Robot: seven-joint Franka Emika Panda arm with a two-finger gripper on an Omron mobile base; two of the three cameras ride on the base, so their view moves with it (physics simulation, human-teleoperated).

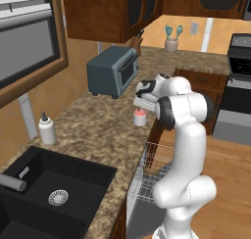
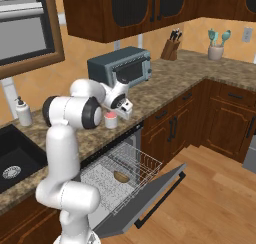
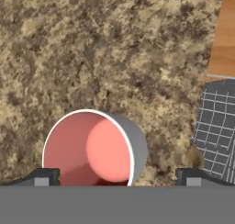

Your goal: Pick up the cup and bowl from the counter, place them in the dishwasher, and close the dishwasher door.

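Hand view: gripper (image 3: 117, 175) looks down on the cup (image 3: 94, 147), fingertips (image 3: 43, 176) spread wide and not touching it; the cup sits nearer one fingertip.
Cup: upright on the counter (image 1: 93, 125) near its front edge, pink inside, nothing in it.
Step in hand: grasping the cup; centre it between the fingertips first, then lower and close evenly so it does not tip.
Dishwasher (image 2: 125, 180): door (image 2: 145, 200) hangs open, wire rack pulled out.
Bowl (image 2: 121, 176): already in the rack.

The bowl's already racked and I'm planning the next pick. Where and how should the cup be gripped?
Grip the cup across its round side wall, coming straight down from above. It stands upright on the counter, mouth up, and the open gripper already hangs over it.
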